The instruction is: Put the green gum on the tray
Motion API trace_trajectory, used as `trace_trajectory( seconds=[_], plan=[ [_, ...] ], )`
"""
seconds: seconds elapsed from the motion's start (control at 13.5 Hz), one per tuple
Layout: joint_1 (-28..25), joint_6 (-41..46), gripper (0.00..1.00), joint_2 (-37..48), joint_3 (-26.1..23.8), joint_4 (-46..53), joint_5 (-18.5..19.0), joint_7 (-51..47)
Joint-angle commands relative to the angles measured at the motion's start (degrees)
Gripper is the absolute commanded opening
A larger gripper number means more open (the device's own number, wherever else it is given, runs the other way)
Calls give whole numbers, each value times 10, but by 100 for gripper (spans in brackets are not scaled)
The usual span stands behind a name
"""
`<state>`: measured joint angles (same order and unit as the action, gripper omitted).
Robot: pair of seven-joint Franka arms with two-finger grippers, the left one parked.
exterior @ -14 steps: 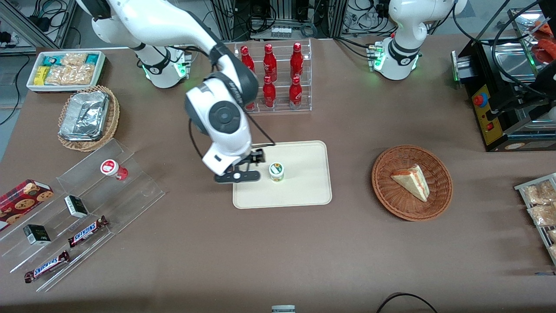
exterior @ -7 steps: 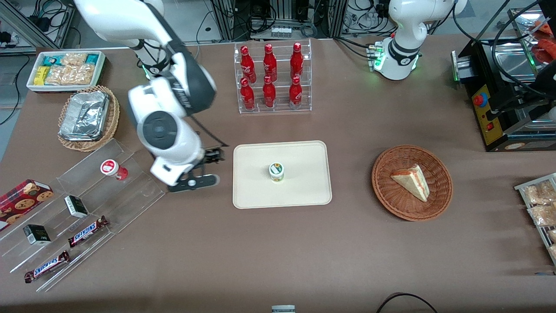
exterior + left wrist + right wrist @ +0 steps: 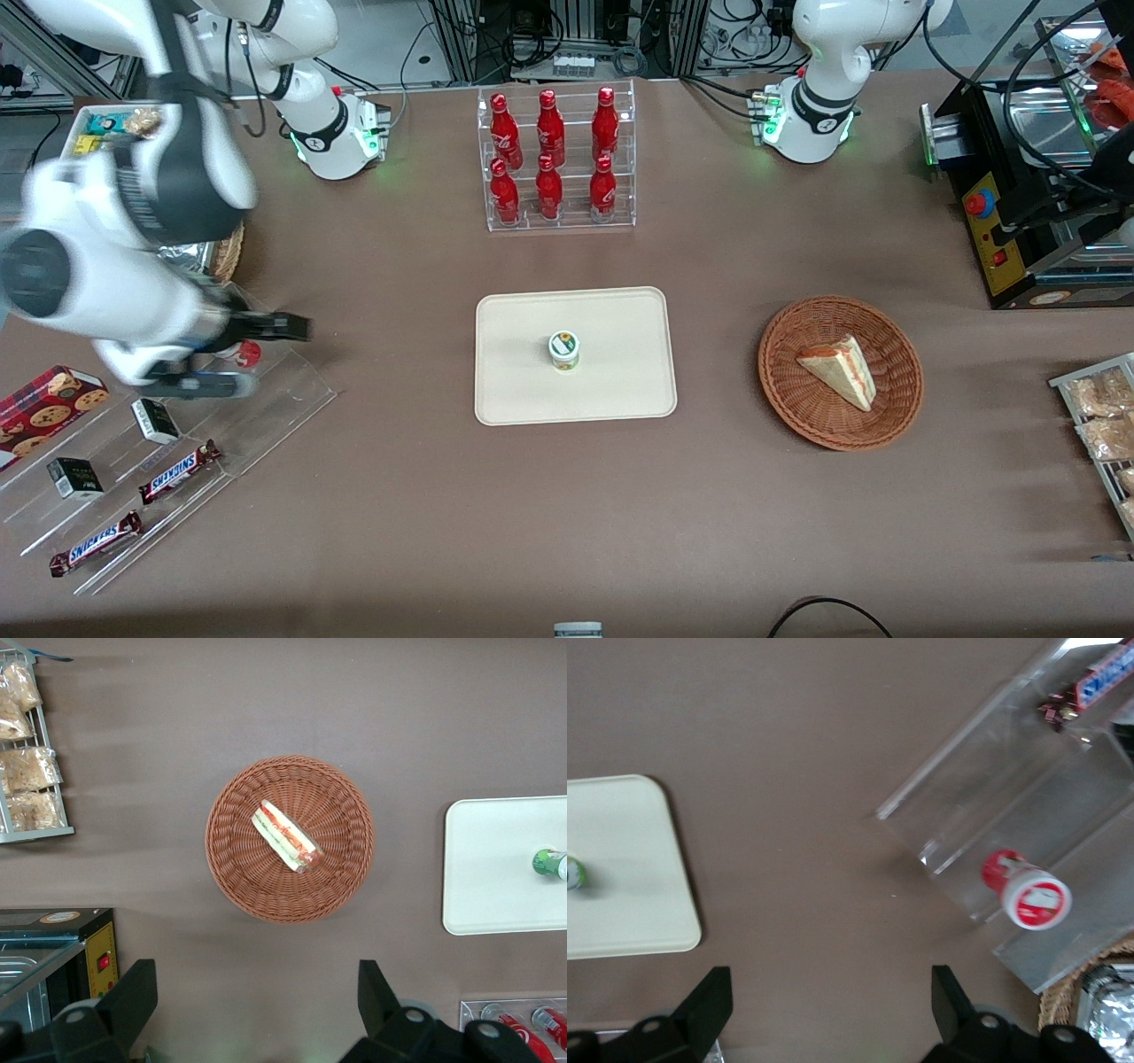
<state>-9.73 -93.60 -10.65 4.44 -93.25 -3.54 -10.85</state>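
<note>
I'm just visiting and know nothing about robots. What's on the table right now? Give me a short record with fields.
green gum: upright on the tray, near its middle
tray: flat on the table, nearer the camera than the red bottles
gripper: open, holding nothing, over the clear stand toward the working arm's end
red gum: on the clear stand
task state: gum already on tray

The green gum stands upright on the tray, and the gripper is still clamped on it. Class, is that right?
Not quite. The green gum does stand upright on the tray, but the gripper is not on it: the front view shows it open, away toward the working arm's end of the table, above the clear stand by the red gum.
</note>
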Motion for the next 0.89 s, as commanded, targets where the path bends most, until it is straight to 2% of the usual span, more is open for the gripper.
trace_trajectory(
  seconds=[0.0, 0.37, 0.81],
  plan=[
    [37, -5, 100, 60, -7, -50, -8, 1],
    [87, 27, 100, 113, -8, -67, -5, 35],
    [100, 105, 100, 141, -9, -45, 26, 35]
  ],
)
